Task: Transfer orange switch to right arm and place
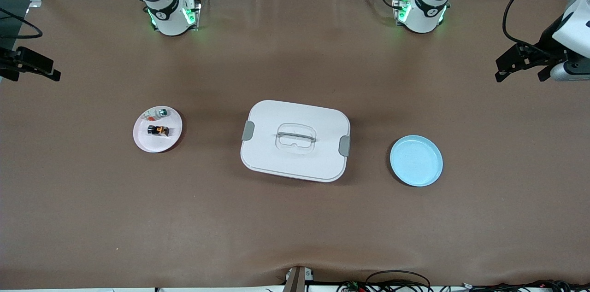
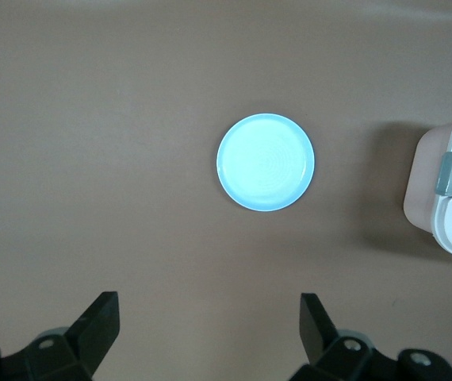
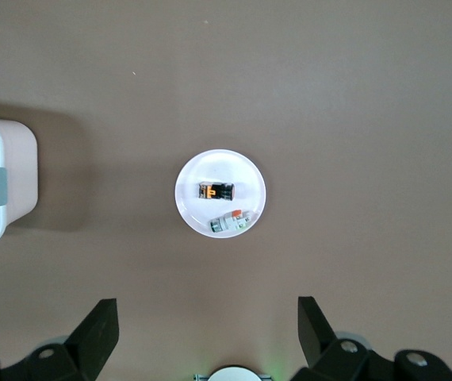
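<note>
2 plates (image 1: 157,143) (image 1: 416,160), 2 switches (image 1: 158,130) (image 1: 159,112), 1 lidded box (image 1: 295,140)

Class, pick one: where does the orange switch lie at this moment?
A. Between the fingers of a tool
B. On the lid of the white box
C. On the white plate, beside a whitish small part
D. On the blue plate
C: the orange switch lies on the white plate beside the whitish small part; the blue plate holds nothing.

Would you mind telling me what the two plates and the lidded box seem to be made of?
The blue plate looks like glossy plastic or glazed ceramic: faint concentric rings and a soft sheen; I cannot tell which. The pale pink plate has a smooth, duller finish, probably plastic. The box looks like matte white plastic, with grey clip latches and a clear moulded handle recess.
</note>
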`<state>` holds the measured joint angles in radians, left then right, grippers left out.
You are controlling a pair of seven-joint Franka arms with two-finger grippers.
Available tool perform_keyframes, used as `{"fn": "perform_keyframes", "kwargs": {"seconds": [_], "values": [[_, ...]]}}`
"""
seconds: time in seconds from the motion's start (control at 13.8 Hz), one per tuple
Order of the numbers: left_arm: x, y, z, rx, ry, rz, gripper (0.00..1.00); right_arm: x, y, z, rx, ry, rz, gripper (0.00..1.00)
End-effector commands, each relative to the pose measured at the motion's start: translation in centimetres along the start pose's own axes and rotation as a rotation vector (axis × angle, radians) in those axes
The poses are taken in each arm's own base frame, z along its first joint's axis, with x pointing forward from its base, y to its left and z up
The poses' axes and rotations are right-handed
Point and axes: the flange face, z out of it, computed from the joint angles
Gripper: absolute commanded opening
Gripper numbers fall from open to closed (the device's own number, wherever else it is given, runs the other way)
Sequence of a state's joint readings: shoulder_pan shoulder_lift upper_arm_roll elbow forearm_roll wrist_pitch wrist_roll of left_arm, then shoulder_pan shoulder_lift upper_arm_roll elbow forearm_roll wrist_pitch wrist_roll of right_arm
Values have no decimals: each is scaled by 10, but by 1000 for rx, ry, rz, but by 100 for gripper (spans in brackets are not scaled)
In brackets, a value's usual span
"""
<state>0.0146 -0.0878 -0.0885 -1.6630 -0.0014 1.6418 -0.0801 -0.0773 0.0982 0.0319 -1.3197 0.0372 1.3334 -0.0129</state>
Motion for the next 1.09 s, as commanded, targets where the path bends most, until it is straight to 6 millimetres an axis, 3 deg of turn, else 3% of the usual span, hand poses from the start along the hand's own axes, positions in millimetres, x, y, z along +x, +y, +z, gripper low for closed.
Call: {"fn": "perform_keyframes", "kwargs": {"seconds": [0.0, 0.51, 0.65, 1.02], "values": [[-1, 0, -1, 4, 1, 17, 100, -9, 11, -13, 8, 8, 26, 100], [-1, 1, -1, 2, 1, 19, 100, -12, 15, -19, 17, 39, 32, 100], [-1, 1, -1, 2, 1, 19, 100, -13, 8, -21, 14, 61, 17, 100], [-1, 1, -1, 4, 1, 19, 100, -24, 10, -15, 13, 96, 21, 100]]}}
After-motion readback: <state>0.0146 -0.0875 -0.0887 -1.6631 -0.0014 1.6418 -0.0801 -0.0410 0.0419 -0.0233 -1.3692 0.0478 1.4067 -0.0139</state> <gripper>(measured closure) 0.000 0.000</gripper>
